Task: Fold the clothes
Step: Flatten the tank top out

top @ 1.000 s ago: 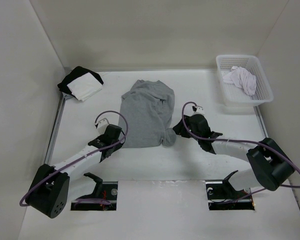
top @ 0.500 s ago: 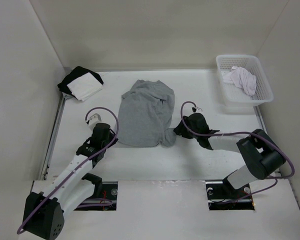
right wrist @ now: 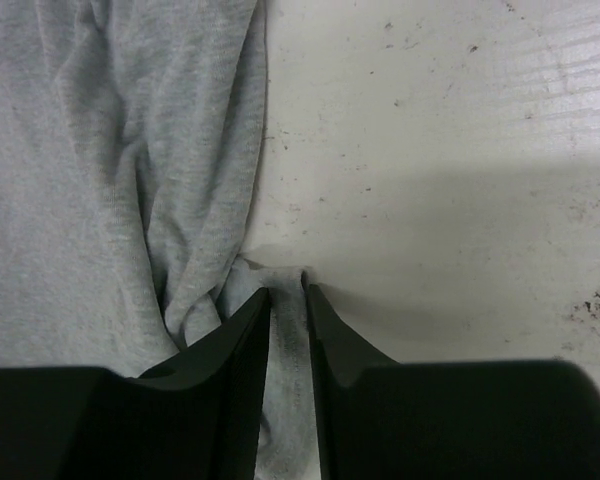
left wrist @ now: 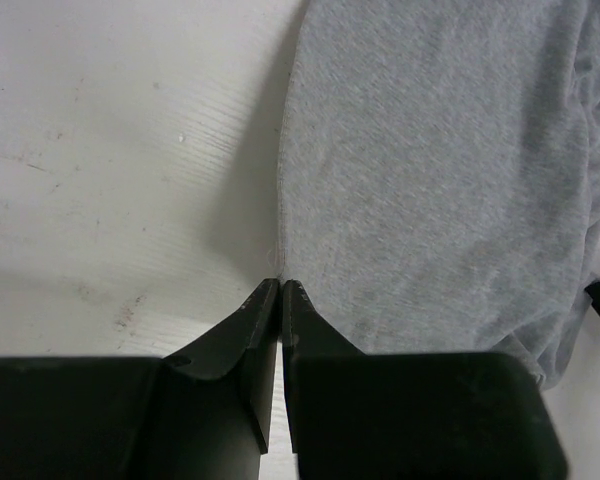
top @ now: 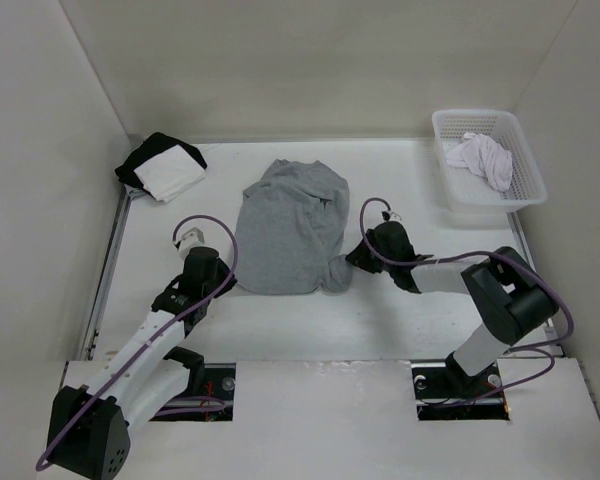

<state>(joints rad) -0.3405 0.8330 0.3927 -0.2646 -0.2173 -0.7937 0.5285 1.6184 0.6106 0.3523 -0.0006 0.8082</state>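
Left gripper [left wrist: 280,285] sits at the near-left part of the table [top: 380,170]. Its black wedge fingers are pressed together, with the tips right on the stitched left edge of the grey top [top: 285,225]. Can't tell if any fabric is actually pinched. Right gripper [right wrist: 285,290] is near the table centre, slightly right, at the top's near-right corner. Its jaws are narrow and a bunched ridge of grey fabric is caught between them. The top lies mid-table between the two grippers, long axis running near to far. It's thin heather-grey knit, matte and soft. The left half is flat and smooth with a clean curved edge. The right side is creased into long folds that converge on the gathered near-right corner. The near hem is roughly straight, and the far end is rounded and a bit rumpled, with a small dark fold showing there. The table surface is white and hard, scuffed and speckled in the wrist views. At the table's far-left corner there's a folded black-and-white fabric stack [top: 163,167]. At the far-right corner is a white plastic lattice basket [top: 480,210], rectangular, with a crumpled white-pinkish garment [top: 483,157] inside.
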